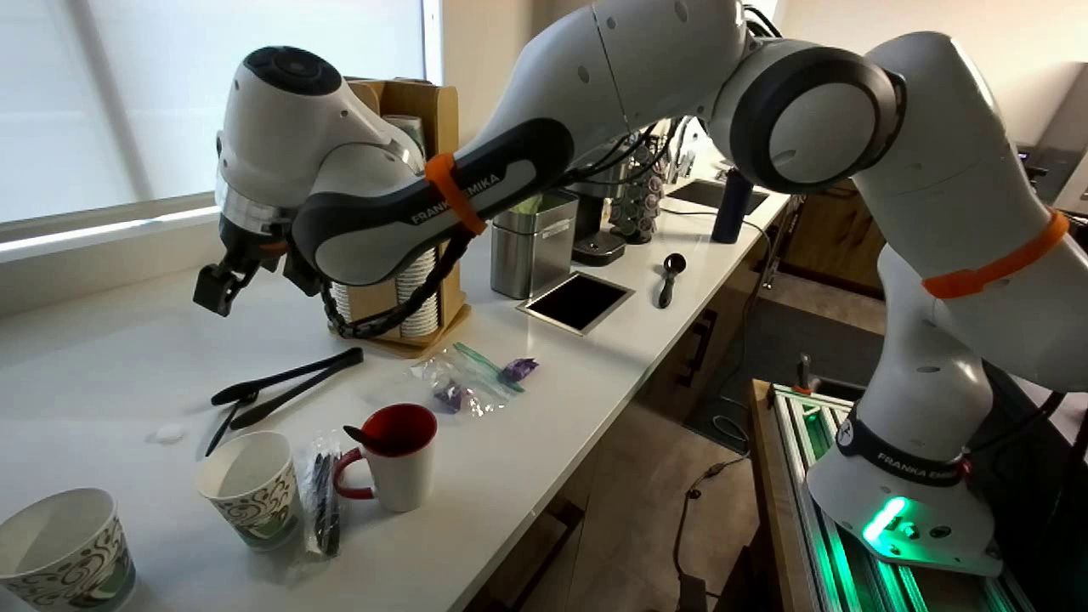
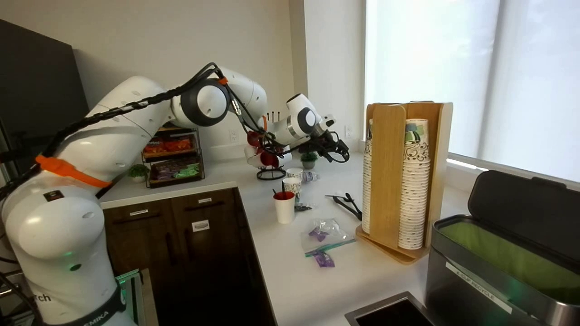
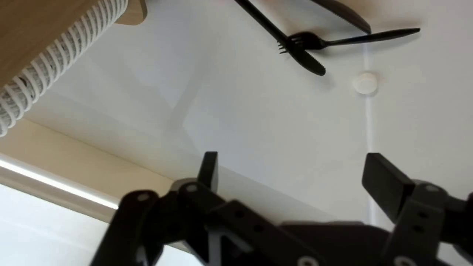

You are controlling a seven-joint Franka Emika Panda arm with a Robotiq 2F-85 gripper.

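My gripper (image 3: 292,170) is open and empty, its two black fingertips wide apart. In both exterior views it hangs above the white counter near the window, beside the cup rack (gripper (image 1: 257,285), (image 2: 340,150)). Nearest below it lie black plastic utensils, overlapping on the counter (image 1: 253,414). In the wrist view these are a pair of tongs cut off by the frame's top edge, and a fork (image 3: 369,38) whose tines touch one arm of the tongs. A small white round thing (image 3: 366,83) lies near them; I cannot tell what it is.
A wooden rack (image 2: 387,181) of stacked paper cups stands close by. On the counter are two paper cups (image 1: 255,501), (image 1: 72,561), a red-and-white mug (image 1: 408,467) holding a black utensil, bagged black cutlery (image 1: 325,501), a clear bag (image 1: 433,370) with purple packets, and a metal bin (image 2: 476,271).
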